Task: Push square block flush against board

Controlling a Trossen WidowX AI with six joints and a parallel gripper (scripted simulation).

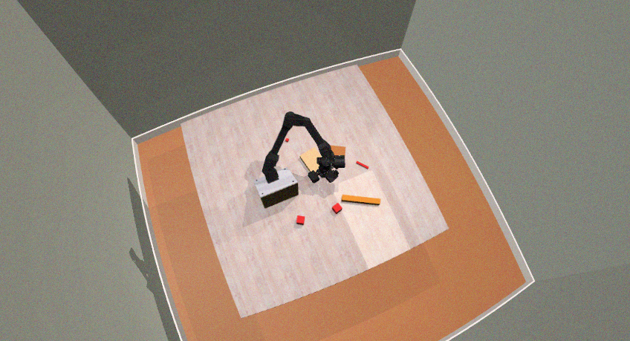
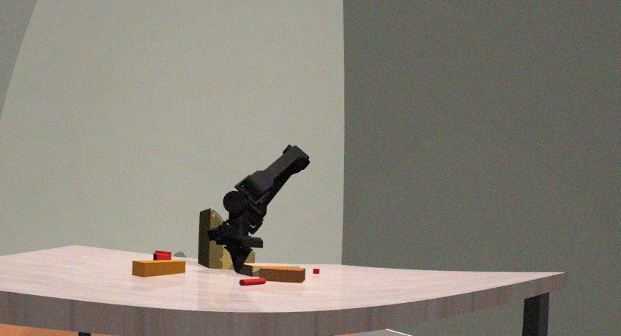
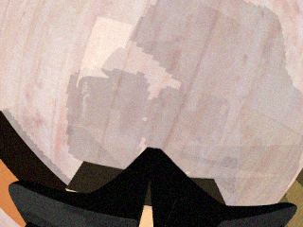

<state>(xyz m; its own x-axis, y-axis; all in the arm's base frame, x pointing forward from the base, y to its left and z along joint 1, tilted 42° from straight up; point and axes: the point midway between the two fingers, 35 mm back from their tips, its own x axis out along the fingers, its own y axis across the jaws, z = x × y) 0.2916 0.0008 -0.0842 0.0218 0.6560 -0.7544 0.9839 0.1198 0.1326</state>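
Note:
The tan rectangular board (image 1: 308, 158) (image 2: 253, 270) (image 3: 97, 175) lies flat, partly covered by the arm in the top view. The orange-brown square block (image 1: 339, 151) (image 2: 282, 274) (image 3: 4, 182) lies flat beside it, at the left edge of the wrist view. My gripper (image 1: 324, 174) (image 2: 238, 271) (image 3: 152, 154) is shut and empty. Its tips are low near the table, at the board's end nearer the arm base; the board's dark side shows behind the fingers in the wrist view. Whether fingers touch the board, and whether block and board touch, I cannot tell.
The arm base (image 1: 280, 195) (image 2: 209, 245) stands close by. A red rod (image 1: 362, 164) (image 2: 253, 282) lies beyond the block. An orange bar (image 1: 360, 200) (image 2: 158, 268) and two red cubes (image 1: 336, 208) (image 1: 300, 220) lie farther off. A small red piece (image 1: 287, 140) (image 2: 316, 271) lies away from the board.

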